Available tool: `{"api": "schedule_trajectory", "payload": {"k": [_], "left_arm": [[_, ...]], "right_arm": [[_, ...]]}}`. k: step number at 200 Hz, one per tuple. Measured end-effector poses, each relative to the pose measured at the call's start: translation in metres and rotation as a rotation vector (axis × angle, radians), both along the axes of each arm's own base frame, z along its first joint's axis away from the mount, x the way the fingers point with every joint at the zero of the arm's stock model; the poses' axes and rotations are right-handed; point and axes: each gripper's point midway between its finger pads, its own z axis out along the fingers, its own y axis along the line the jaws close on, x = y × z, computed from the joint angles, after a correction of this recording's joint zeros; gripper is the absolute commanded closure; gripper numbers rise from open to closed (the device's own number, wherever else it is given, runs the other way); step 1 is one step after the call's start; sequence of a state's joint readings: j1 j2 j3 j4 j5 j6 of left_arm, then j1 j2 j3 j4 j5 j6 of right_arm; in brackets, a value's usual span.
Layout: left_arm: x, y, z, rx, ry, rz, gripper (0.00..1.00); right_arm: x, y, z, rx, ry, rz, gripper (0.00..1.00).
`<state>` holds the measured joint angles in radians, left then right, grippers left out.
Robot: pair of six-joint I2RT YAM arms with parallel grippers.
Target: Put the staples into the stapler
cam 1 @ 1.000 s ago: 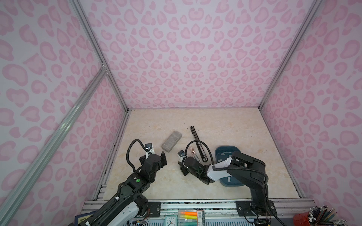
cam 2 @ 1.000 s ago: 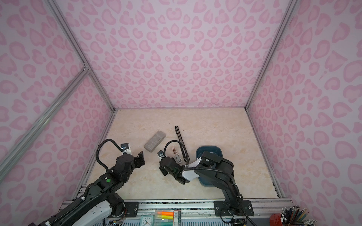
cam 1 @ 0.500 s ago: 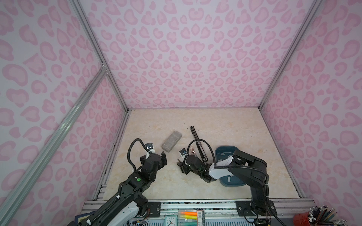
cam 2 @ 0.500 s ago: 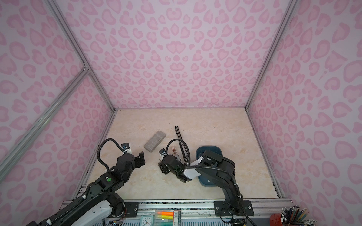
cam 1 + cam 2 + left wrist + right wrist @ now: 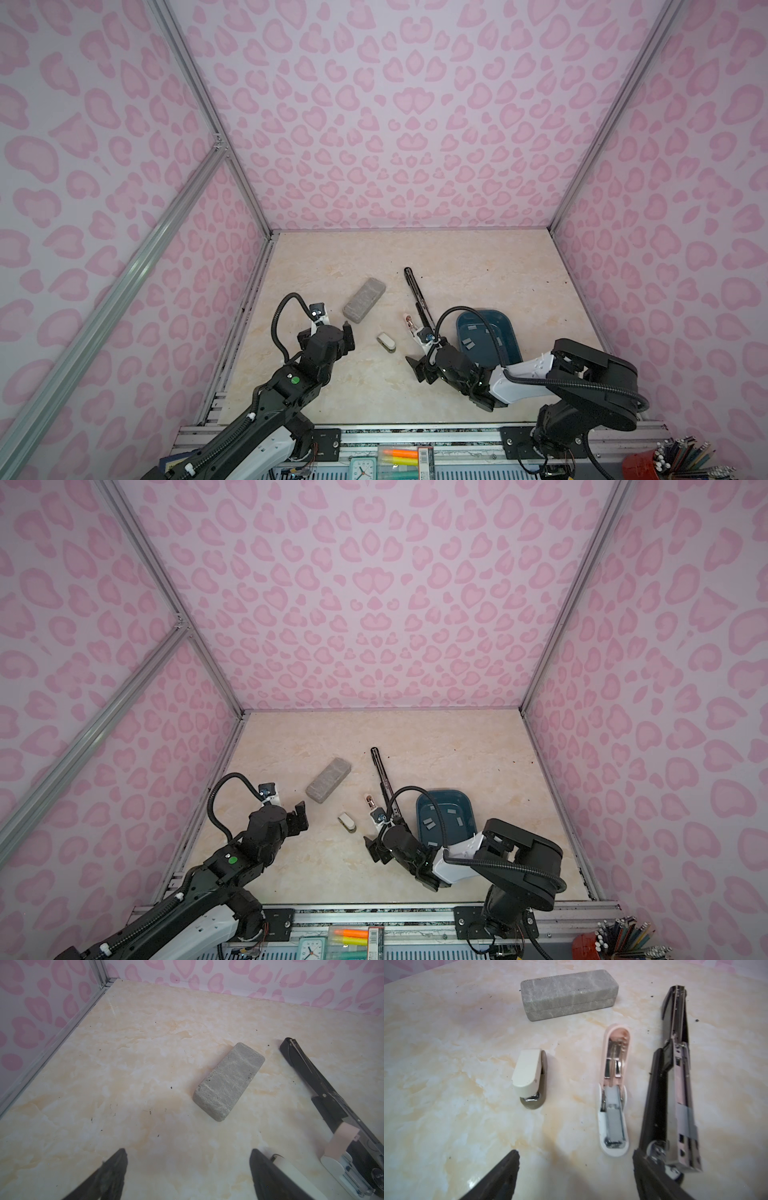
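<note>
The black stapler [image 5: 415,293] [image 5: 382,771] [image 5: 679,1084] lies opened flat mid-table, a grey strip across its metal channel. The staples [image 5: 469,343] [image 5: 428,823] are short grey strips loose in the blue tray [image 5: 505,328] [image 5: 444,791]. My right gripper [image 5: 417,368] [image 5: 372,848] [image 5: 575,1152] is open and empty, low over the table just in front of the stapler's near end. My left gripper [image 5: 347,332] [image 5: 300,812] [image 5: 188,1150] is open and empty at the left, a short way from the stapler [image 5: 307,1076].
A grey speckled block [image 5: 364,300] [image 5: 228,1081] [image 5: 569,994] lies left of the stapler. Beside the stapler lie an opened pink-and-white stapler [image 5: 409,324] [image 5: 613,1093] and a small cream stapler [image 5: 386,341] [image 5: 529,1076]. Pink walls enclose three sides.
My right gripper has opened and drawn back toward the front right, uncovering the small cream stapler. The left arm has hardly moved.
</note>
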<state>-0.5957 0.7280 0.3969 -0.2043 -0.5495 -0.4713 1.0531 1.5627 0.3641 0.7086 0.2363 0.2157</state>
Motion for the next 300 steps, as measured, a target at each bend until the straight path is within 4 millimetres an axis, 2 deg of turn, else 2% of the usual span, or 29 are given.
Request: {"api": "schedule_trajectory", "payload": {"k": [15,30,47,65,134,173,215,277,300], "left_arm": [[0.000,0.000,0.000,0.000,0.000,0.000,0.06],[0.000,0.000,0.000,0.000,0.001,0.000,0.07],[0.000,0.000,0.000,0.001,0.001,0.000,0.07],[0.000,0.000,-0.002,0.004,0.006,0.000,0.07],[0.000,0.000,-0.001,0.003,0.005,0.000,0.08],[0.001,-0.001,-0.002,0.007,0.012,-0.001,0.08],[0.003,-0.003,-0.002,0.006,0.016,-0.006,0.06],[0.006,-0.050,-0.007,-0.093,0.085,-0.208,0.16],[0.013,-0.070,0.001,-0.149,0.108,-0.262,0.22]], "right_arm": [[0.008,-0.009,0.002,0.016,0.007,-0.039,0.29],[0.018,-0.007,0.004,0.045,0.025,-0.061,0.32],[0.021,-0.006,-0.007,0.040,0.058,-0.063,0.35],[0.017,-0.003,-0.019,0.024,0.094,-0.041,0.37],[0.027,0.008,-0.021,0.021,0.096,-0.050,0.40],[0.037,0.011,-0.029,-0.006,0.114,-0.075,0.53],[0.040,0.014,-0.029,-0.003,0.115,-0.079,0.56],[0.041,0.019,-0.030,0.010,0.125,-0.078,0.69],[0.041,0.019,-0.029,0.010,0.126,-0.077,0.72]]}}
